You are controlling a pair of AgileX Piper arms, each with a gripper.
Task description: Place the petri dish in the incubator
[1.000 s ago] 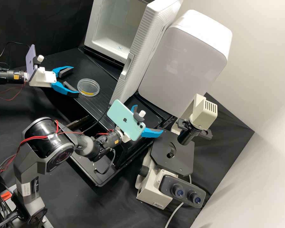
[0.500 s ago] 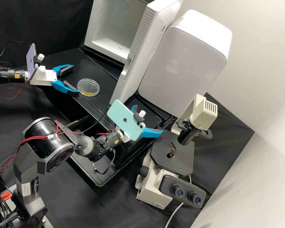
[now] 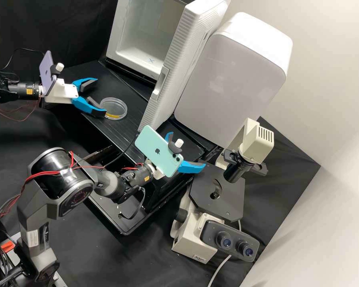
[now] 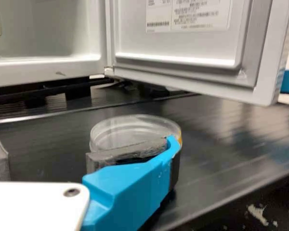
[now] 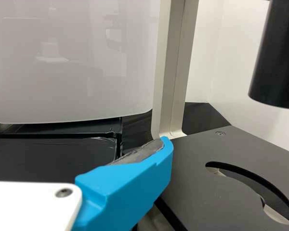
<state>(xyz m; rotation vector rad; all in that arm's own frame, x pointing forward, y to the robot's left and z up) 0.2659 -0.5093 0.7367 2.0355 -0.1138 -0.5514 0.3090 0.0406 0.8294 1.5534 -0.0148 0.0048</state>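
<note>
Left gripper (image 3: 96, 98), spread wide and holding nothing, hung low over the black bench (image 3: 123, 127), one blue fingertip (image 4: 169, 144) just beside the rim of the petri dish (image 3: 113, 108). The clear dish, yellow inside, lay flat on the bench before the white incubator (image 3: 139, 52), whose door (image 3: 179, 59) stood open. Farther right, the right gripper (image 3: 195, 166) sat above the microscope (image 3: 191, 239) stage; it was spread wide.

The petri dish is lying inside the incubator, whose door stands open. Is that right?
No. The petri dish lies on the black bench in front of the incubator, not inside it, as the high view shows. The door does stand open.
</note>
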